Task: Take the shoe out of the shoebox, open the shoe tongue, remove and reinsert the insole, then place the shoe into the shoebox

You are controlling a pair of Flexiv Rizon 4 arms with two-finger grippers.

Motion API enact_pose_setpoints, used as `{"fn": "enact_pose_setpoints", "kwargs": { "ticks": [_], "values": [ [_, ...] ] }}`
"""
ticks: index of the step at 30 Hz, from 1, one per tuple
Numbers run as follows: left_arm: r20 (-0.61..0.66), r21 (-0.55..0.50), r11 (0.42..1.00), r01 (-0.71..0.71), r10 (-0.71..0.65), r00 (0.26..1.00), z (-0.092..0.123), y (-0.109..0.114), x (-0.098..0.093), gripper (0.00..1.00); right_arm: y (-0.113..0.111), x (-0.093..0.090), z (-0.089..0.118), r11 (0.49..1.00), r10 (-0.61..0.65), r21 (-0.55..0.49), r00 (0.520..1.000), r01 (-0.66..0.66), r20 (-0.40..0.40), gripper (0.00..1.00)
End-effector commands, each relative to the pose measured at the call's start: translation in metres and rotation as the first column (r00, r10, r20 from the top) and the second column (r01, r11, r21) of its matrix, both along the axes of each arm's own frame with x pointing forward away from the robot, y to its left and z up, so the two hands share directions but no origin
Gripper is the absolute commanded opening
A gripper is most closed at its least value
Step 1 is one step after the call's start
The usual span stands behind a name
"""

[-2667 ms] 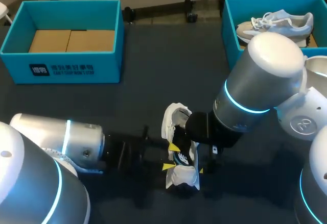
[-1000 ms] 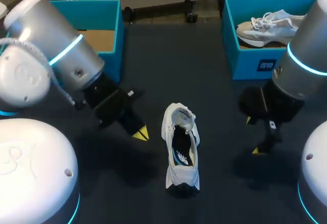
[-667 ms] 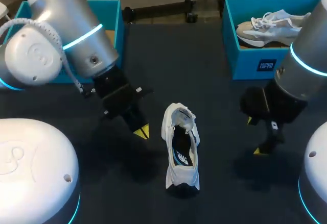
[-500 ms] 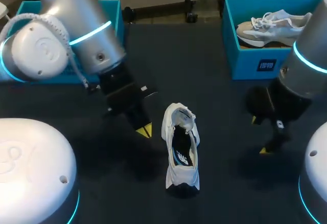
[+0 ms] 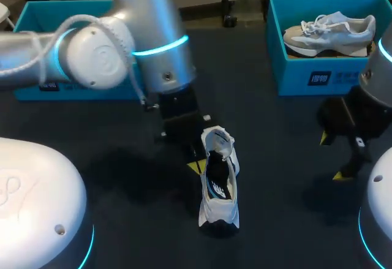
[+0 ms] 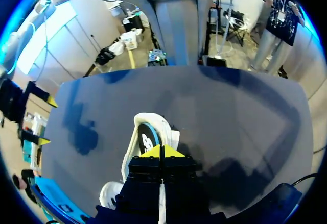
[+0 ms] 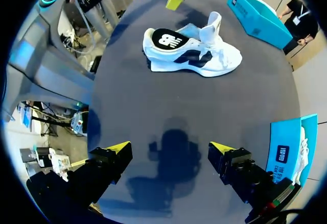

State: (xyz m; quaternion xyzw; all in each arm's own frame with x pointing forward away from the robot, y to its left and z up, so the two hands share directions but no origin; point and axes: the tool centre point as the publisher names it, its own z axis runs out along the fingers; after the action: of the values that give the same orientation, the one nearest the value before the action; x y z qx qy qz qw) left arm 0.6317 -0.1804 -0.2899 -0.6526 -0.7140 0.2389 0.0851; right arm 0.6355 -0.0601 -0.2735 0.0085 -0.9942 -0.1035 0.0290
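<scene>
A white sneaker (image 5: 218, 211) with a black insole lies on the dark table, tongue pulled up, heel toward me. My left gripper (image 5: 196, 166) is shut with nothing in it, its tips (image 6: 161, 151) close over the sneaker's (image 6: 145, 127) left rim by the opening; I cannot tell if they touch. My right gripper (image 5: 334, 157) hangs open and empty well to the right of the shoe. In the right wrist view its fingers (image 7: 171, 147) stand wide apart above bare table, with the sneaker (image 7: 204, 60) ahead of them.
A blue shoebox (image 5: 306, 76) at the back right holds a second pale sneaker (image 5: 331, 27). Another blue shoebox (image 5: 37, 11) stands at the back left, mostly behind my left arm. Bare table lies between the shoe and my right gripper.
My left arm has swung in from the left, bringing its shut gripper up to the sneaker's left side. My right gripper has drawn back to the right. The sneaker has not moved.
</scene>
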Motion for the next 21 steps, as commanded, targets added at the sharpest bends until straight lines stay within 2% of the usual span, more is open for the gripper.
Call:
{"fn": "enact_pose_setpoints", "kwargs": {
  "ticks": [1,11,21],
  "values": [
    [-0.029,0.260,0.953,0.158,-0.156,0.987,-0.017,-0.024,0.005,0.00,-0.002,-0.004,0.000,1.000,0.000,0.002,1.000,0.000,0.007,1.00],
    [-0.027,0.374,0.887,0.272,-0.282,0.959,-0.031,-0.027,0.008,0.00,-0.002,-0.004,0.000,1.000,0.000,0.002,1.000,0.000,0.007,1.00],
    [-0.030,0.430,0.830,0.356,-0.380,0.924,-0.047,-0.021,0.001,0.00,-0.002,-0.004,0.000,1.000,0.000,0.002,1.000,0.000,0.007,1.00]
  ]
}}
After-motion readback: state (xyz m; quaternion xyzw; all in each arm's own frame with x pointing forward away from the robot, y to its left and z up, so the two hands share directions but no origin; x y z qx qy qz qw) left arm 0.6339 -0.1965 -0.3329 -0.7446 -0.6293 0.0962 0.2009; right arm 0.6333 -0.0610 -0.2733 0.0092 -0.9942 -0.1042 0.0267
